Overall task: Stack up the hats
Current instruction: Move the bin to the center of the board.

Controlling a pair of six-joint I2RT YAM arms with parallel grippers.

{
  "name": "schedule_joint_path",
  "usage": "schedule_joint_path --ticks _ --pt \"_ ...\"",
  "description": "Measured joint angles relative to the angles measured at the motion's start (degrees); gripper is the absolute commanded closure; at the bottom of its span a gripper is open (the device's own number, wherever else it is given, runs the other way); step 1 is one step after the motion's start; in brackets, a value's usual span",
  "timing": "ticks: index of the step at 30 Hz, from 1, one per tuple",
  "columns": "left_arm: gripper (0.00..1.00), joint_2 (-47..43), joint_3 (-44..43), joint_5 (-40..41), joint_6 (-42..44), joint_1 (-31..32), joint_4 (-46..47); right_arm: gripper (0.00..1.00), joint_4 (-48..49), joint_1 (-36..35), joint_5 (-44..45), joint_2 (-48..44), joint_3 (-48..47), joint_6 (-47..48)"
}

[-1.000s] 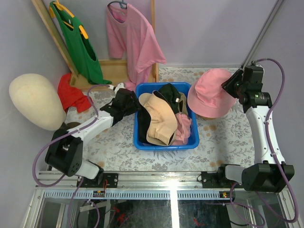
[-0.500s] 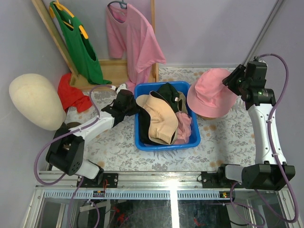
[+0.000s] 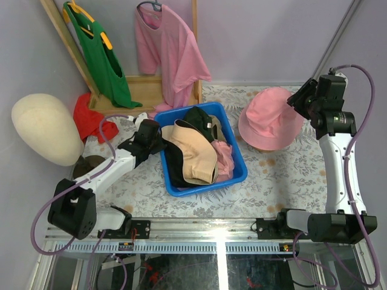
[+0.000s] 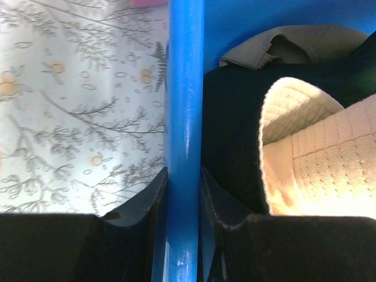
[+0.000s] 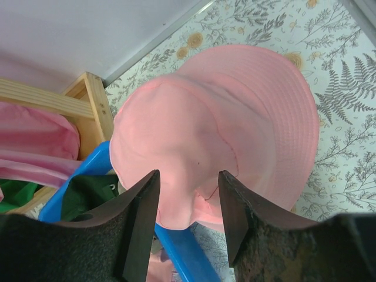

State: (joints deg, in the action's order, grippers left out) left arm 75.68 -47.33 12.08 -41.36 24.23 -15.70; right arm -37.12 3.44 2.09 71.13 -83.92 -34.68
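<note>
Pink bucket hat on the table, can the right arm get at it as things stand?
Probably yes. The right gripper is open and poised over the pink bucket hat, which lies uncovered on the table beside the blue bin, with nothing between them.

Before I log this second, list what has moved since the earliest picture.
The left gripper, shut on the rim of the blue bin, has dragged it leftward and turned it slightly, with the hats still inside. The right gripper, open, has risen a little over the pink bucket hat, which stayed put on the table. The mannequin head and hanging shirts have not moved.
</note>
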Motion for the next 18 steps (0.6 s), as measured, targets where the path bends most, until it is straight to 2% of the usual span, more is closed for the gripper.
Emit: schedule_joint_path --ticks 10,18 --pt "0.98 -3.34 0.94 2.34 -0.11 -1.60 -4.96 0.47 -1.18 0.11 2.99 1.09 -7.06 1.95" --pt "0.96 -4.42 1.20 2.54 -0.22 -1.86 -6.47 0.45 -1.05 1.05 3.23 6.75 -7.74 3.10"
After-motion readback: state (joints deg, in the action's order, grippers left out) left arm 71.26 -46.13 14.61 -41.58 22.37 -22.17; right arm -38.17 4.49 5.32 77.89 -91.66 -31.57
